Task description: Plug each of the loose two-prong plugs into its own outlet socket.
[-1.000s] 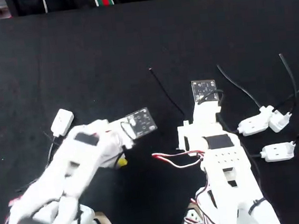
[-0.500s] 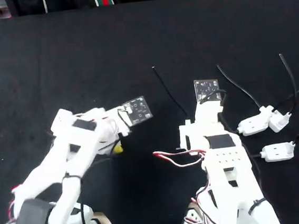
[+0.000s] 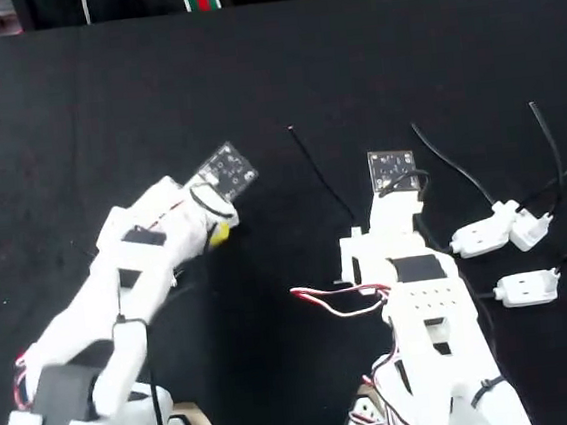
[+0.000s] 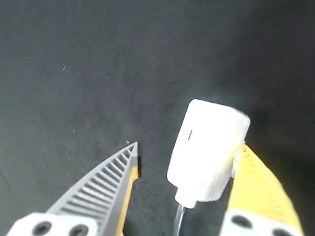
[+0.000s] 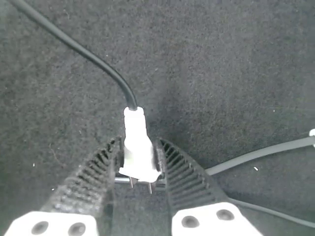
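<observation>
On the black cloth table: my right gripper is clamped on a white two-prong plug with black cable. My left gripper is apart, with a white boxy outlet socket between its fingers, touching one.

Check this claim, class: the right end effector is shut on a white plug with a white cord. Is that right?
No. The cord is black, not white. The right wrist view shows the right end effector shut on a white plug with a black cord.
</observation>
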Controlling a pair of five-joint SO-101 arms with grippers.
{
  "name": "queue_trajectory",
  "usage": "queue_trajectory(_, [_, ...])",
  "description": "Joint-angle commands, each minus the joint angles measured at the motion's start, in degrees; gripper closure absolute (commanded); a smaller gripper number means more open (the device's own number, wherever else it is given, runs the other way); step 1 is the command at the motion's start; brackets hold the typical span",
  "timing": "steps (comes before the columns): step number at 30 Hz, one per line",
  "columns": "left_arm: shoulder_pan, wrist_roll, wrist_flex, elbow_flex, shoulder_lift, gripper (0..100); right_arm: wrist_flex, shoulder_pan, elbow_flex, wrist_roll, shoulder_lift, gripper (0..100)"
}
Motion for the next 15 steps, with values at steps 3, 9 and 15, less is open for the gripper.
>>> queue_trajectory(3, [-2.15, 1.32, 0.18, -7.69, 2.73, 70, -1.14, 0.44, -2.24, 0.44, -1.01, 98.6])
queue_trajectory(9, [-0.84, 0.88, 0.44, -8.31, 5.98, 70, -1.14, 0.44, -2.24, 0.44, -1.01, 98.6])
queue_trajectory(15, [0.22, -1.49, 2.46, -8.48, 6.59, 70, -1.14, 0.44, -2.24, 0.44, -1.01, 98.6])
